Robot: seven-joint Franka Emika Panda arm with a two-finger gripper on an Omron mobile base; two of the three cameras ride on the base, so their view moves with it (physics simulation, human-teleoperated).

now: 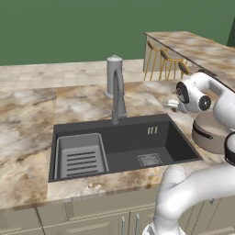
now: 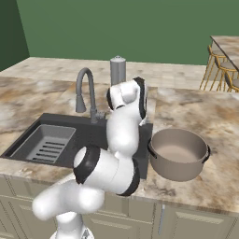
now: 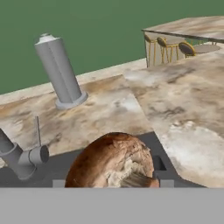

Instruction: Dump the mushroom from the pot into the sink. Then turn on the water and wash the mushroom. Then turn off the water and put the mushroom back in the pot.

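The mushroom (image 3: 114, 161), brown with a pale torn underside, sits close up between my fingertips in the hand view, and my gripper (image 3: 113, 181) is shut on it. From the left base view my gripper (image 1: 171, 105) hangs over the counter by the sink's (image 1: 181, 140) back right corner, left of the pot (image 1: 212, 134). The squat grey-brown pot (image 2: 179, 155) stands on the counter right of the sink (image 2: 28, 135), with nothing visible inside it. No water runs from the gooseneck faucet (image 1: 117, 98) (image 2: 86, 90).
A grey upright cylinder with a domed top (image 1: 114, 74) (image 2: 118, 69) (image 3: 58, 72) stands behind the faucet. A ribbed grey tray (image 1: 81, 156) fills the sink's left part, and a square drain grate (image 1: 149, 159) lies at its right. Bar stools (image 1: 165, 62) line a far counter.
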